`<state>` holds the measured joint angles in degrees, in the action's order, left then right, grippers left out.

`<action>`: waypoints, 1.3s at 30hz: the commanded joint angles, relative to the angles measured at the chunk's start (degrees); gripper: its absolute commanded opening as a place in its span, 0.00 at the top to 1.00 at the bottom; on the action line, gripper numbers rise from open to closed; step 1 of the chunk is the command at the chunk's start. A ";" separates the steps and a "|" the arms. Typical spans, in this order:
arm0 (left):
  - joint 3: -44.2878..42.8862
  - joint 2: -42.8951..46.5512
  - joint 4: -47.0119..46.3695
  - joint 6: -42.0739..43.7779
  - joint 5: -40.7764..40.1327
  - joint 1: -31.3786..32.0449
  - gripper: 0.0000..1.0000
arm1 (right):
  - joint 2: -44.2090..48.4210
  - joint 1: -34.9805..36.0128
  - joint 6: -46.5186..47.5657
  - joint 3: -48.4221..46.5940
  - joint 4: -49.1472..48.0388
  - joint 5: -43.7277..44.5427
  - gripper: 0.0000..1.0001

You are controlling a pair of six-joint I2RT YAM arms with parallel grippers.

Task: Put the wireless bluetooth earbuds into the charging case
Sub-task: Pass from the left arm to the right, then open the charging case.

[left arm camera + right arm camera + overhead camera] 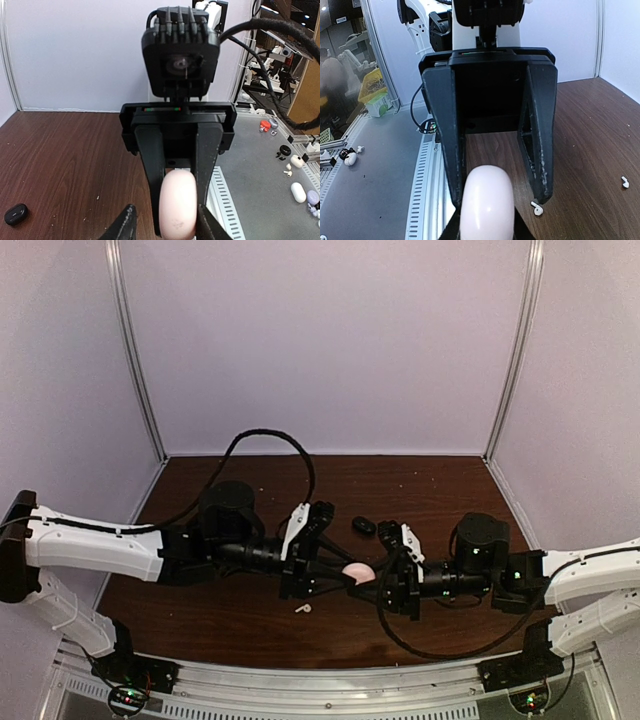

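White earbud lies near pink case, black case behind

No text, label, brand, number or sign can be read. Nothing legible is found on the pink charging case or the counter. Print on a green-and-white carton is too blurred to be read.
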<state>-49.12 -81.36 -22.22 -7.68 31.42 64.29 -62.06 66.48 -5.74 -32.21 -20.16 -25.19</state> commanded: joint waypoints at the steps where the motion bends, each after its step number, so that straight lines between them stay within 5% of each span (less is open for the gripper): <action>1: -0.62 2.12 -2.05 -1.14 -3.55 -0.44 0.60 | 0.89 0.32 1.13 0.28 -0.91 -0.99 0.92; 26: -0.02 3.40 -1.22 -2.74 -6.52 -1.58 0.59 | 3.23 0.41 2.07 2.72 -2.53 -0.03 0.92; 39: -2.06 0.73 0.87 3.11 -1.78 1.17 0.52 | 1.85 0.41 1.80 1.94 -1.78 1.90 0.93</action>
<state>-49.19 -79.15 -21.52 -6.55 28.75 64.95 -59.86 66.52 -4.25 -30.09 -20.78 -24.34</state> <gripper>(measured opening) 0.482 0.206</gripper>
